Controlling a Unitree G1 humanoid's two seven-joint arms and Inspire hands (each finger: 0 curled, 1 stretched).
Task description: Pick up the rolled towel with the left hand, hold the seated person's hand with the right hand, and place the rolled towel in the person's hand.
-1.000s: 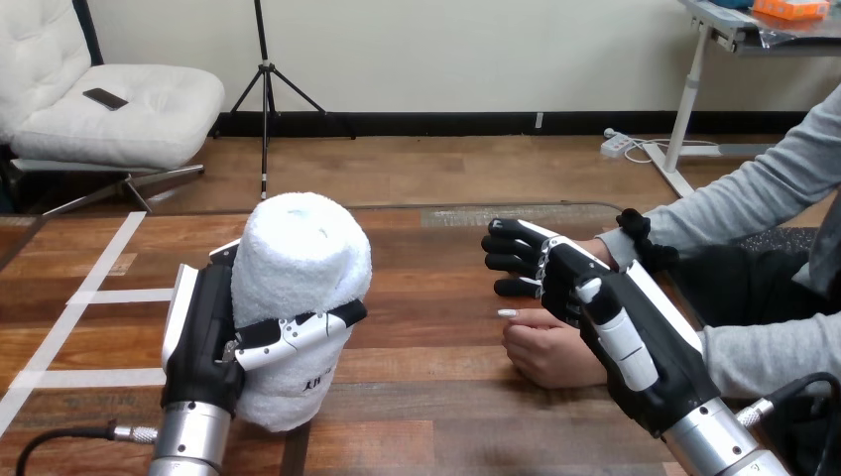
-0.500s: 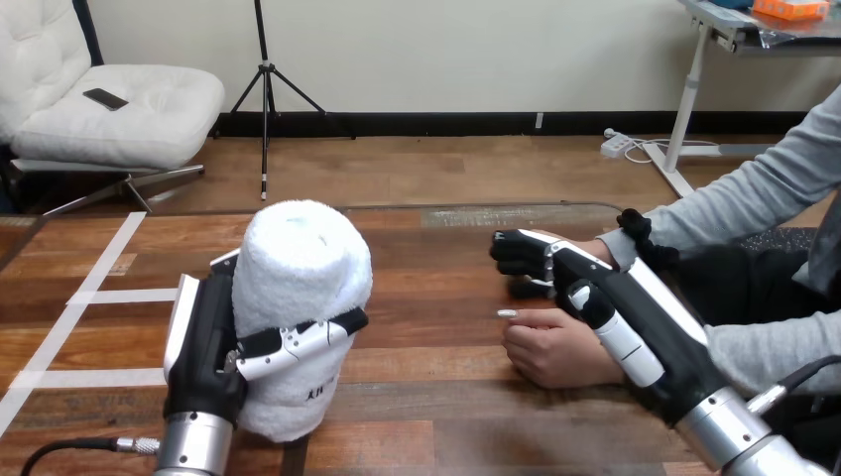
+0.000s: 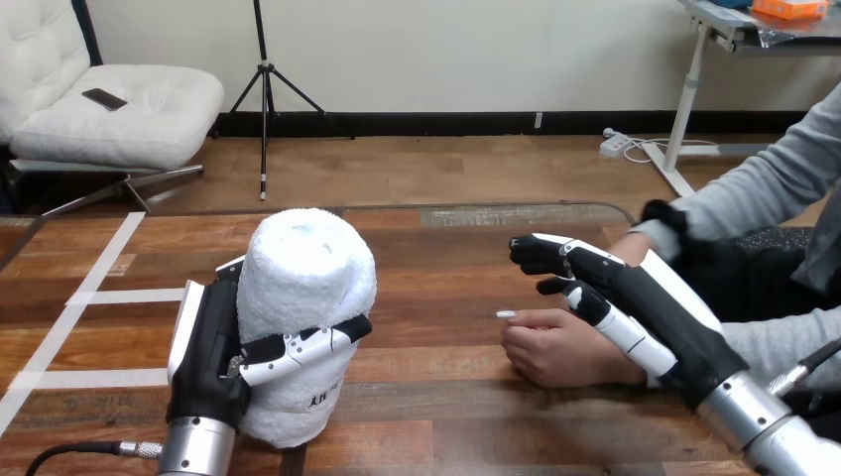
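One rolled towel (image 3: 302,283), white, upright, lower left of centre. It sits in the left hand (image 3: 206,347): palm against its left side, thumb across its front, fingers behind it, so a firm grasp. The towel's left flank is hidden behind that hand. Whether its base touches the table (image 3: 436,258) or hangs just above it is hard to make out.

Two robot hands in all. The right hand (image 3: 655,307) is at centre right, reaching up and to the left from the lower right corner. Both silver forearms are cut off by the frame's bottom edge.

Just below and left of the right hand, one person's hand (image 3: 550,352) rests on the table, loosely closed (one pale nail pointing left). Its wrist side is covered by the right hand; touching or just over it, can't tell.

A second arm of the person comes in from the upper right in a grey sleeve (image 3: 754,193). Only its wrist (image 3: 632,246) shows, just above the right hand; the hand beyond it is hidden behind the robot's. Whether the right hand clasps anything or lies loose can't be told.

Three strips of white tape (image 3: 99,297) on the table at far left, the long one cut off by the left edge.
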